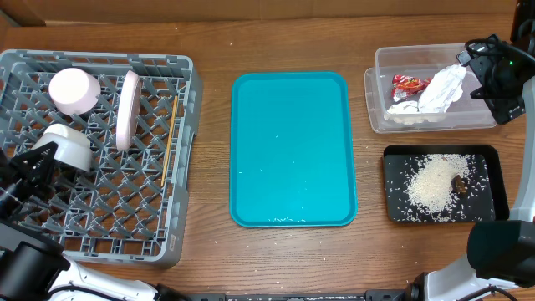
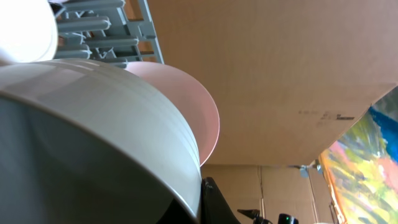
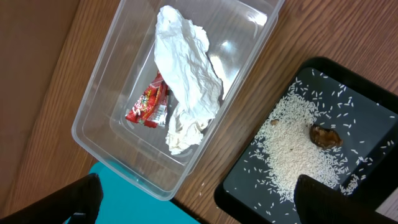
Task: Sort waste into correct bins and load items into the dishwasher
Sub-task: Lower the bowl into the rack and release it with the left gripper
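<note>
Left claw is above the rack, pressed right up against the white bowl. From its own camera the bowl fills about half the view, so I can't tell whether the fingers are clamped on it or just touching.

Behind the bowl sits the cup, and the pink plate stands on edge just beside them. The chopsticks lie along the grid floor to the plate's right.

Teal tray sits mid-table, between the rack and the bins.

Over on the far side, the right claw hangs above the clear tub with its fingers spread wide and nothing between them. Inside the tub, the crumpled napkin lies across the middle, with the red wrapper tucked against its side.

Just beside the tub is the black tray, with rice heaped in it, stray grains scattered around, and the brown lump at the heap's edge.
</note>
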Available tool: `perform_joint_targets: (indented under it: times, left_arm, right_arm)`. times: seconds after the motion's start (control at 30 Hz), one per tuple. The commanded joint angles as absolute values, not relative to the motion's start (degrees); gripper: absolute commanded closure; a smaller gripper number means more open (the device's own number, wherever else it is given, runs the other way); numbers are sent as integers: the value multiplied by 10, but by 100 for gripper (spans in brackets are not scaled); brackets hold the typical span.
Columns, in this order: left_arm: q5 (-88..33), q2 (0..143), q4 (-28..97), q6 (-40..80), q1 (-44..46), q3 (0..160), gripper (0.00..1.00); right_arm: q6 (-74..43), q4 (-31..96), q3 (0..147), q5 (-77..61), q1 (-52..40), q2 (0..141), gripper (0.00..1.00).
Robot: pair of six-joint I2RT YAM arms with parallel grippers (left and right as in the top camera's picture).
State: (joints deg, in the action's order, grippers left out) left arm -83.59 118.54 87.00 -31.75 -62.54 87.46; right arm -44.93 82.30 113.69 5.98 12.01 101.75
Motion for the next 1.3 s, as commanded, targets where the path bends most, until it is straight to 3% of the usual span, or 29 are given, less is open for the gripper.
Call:
perform_joint_targets:
  times: [0.0, 0.47, 0.5, 0.53, 0.6, 0.63, 0.7, 0.87, 1.27]
  left_arm:
    - [-848, 1191, 872, -347, -650, 870, 96]
    - [-827, 1191, 873, -310, -705, 870, 96]
    - [-823, 1191, 873, -301, -706, 870, 91]
    - [-819, 1191, 870, -293, -706, 870, 79]
    - [-812, 1191, 866, -291, -707, 870, 45]
    - [-808, 1191, 864, -291, -707, 870, 34]
    - [-804, 1191, 860, -291, -709, 870, 27]
    - [-804, 1191, 863, -272, -713, 870, 30]
    - [-743, 1191, 858, -194, -783, 873, 24]
  right_arm:
    - [-446, 822, 1148, 64, 121, 1013, 0]
    - [-446, 822, 1148, 64, 121, 1013, 0]
    - [-446, 822, 1148, 64, 121, 1013, 0]
    - [-446, 822, 1148, 64, 121, 1013, 0]
    - [-446, 822, 1148, 64, 121, 1013, 0]
    - [-446, 822, 1148, 64, 121, 1013, 0]
    - [-446, 822, 1148, 64, 121, 1013, 0]
    - [-446, 822, 1148, 64, 121, 1013, 0]
    - [-446, 822, 1148, 64, 121, 1013, 0]
